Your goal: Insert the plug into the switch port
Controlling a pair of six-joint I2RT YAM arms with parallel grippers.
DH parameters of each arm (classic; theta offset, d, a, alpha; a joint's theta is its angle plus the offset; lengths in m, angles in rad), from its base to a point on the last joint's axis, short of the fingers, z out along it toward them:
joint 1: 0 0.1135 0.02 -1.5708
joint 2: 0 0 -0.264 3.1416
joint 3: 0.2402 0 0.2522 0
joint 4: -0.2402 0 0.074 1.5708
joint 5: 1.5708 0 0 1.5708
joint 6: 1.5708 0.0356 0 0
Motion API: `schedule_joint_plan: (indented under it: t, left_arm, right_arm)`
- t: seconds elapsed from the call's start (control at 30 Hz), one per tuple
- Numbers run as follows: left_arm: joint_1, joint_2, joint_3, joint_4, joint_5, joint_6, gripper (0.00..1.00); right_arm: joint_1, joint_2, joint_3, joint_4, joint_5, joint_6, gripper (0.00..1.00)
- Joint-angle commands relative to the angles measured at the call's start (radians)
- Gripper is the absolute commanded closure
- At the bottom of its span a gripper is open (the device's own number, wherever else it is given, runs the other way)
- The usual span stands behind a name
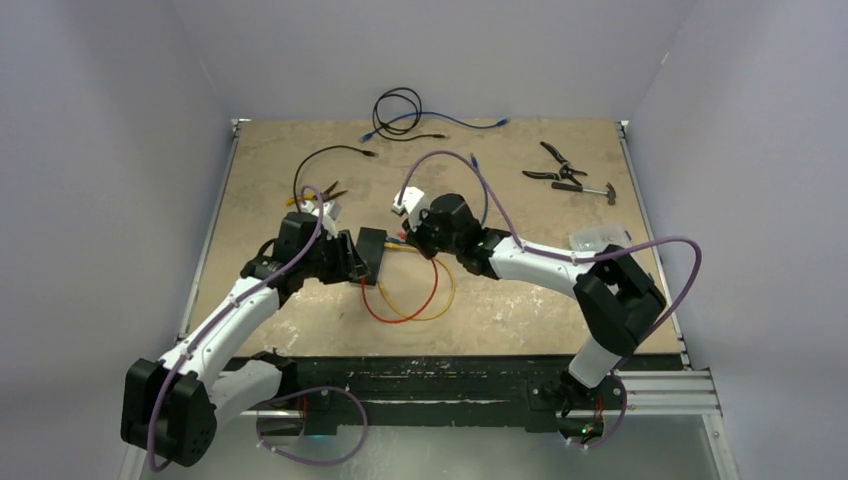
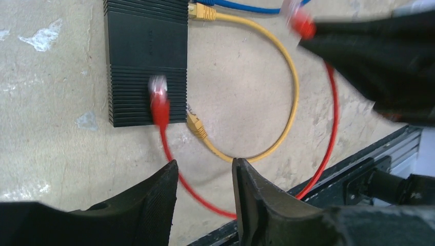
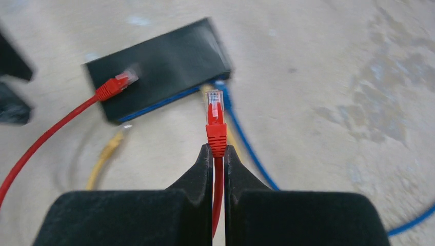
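The switch is a flat black box at mid-table, also seen in the left wrist view and the right wrist view. My right gripper is shut on a red cable just behind its red plug, which points at the switch's socket edge from a short way off. The cable's other red plug is loose in the air above the switch. My left gripper is open and empty, just in front of the switch over the red cable. A yellow plug and a blue cable sit at the socket edge.
A loose yellow plug lies beside the switch, with yellow and red loops toward the front rail. Pliers and a small hammer lie back right. Coiled black and blue cables lie at the back.
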Motion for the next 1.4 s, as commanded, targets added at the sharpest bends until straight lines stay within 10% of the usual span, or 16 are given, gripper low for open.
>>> schedule_joint_plan:
  t: [0.0,0.47,1.37]
  left_arm:
    - [-0.005,-0.078,0.002,-0.023,-0.049,-0.091,0.56]
    - [0.002,0.039,0.222,-0.162,-0.297,-0.072,0.42]
    - [0.161,0.795,0.46,0.226,0.137,0.235,0.44]
  right_arm:
    - [0.073,-0.066,-0.04,0.017,-0.115,-0.097,1.0]
    - [0.155,-0.097,-0.162,0.14,-0.083,-0.043,1.0]
    - [0.12,0.078,-0.145,0.159,0.071,-0.155,1.0]
